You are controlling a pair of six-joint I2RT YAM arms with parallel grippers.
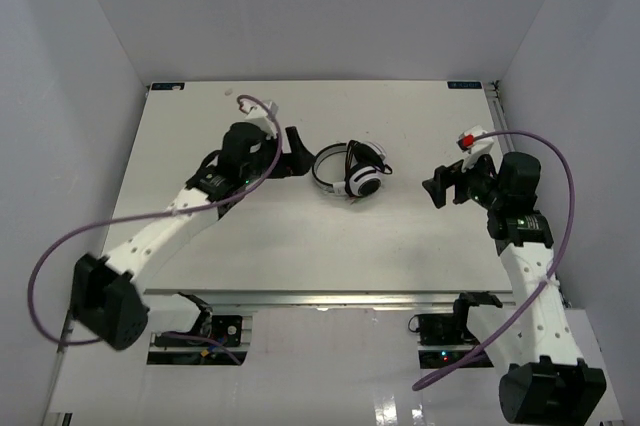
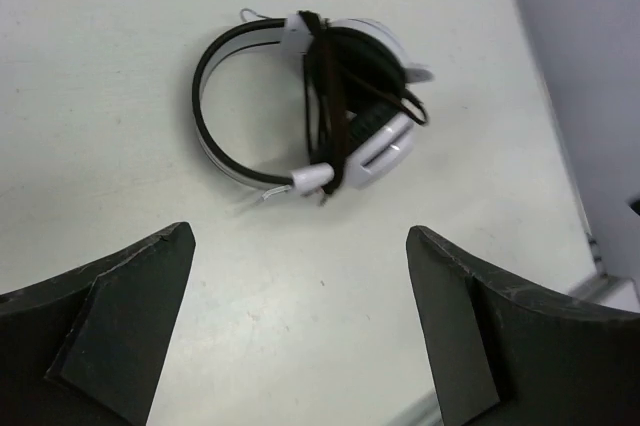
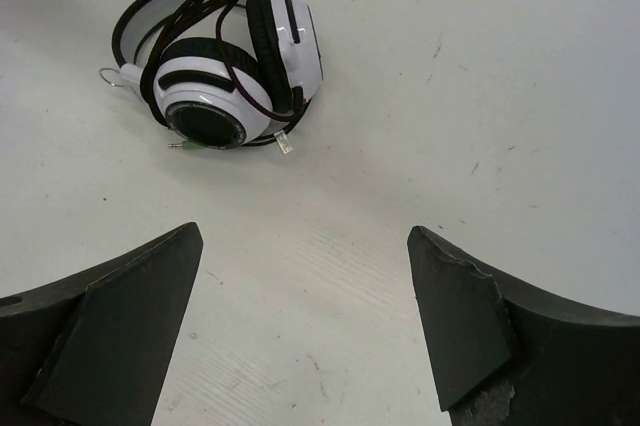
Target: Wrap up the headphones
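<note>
The headphones (image 1: 350, 171) lie on the white table at its middle, white headband and black ear pads, with the thin dark cord wound around the ear cups. They show in the left wrist view (image 2: 330, 111) and the right wrist view (image 3: 225, 56), where a small plug end lies beside them. My left gripper (image 1: 292, 154) is open and empty just left of the headphones (image 2: 300, 246). My right gripper (image 1: 438, 189) is open and empty to their right, some way off (image 3: 305, 246).
Grey walls enclose the table (image 1: 300, 236) on the left, back and right. Thick purple cables (image 1: 60, 246) loop from both arms. The table's near edge with a metal rail (image 1: 330, 301) lies in front of the arm bases.
</note>
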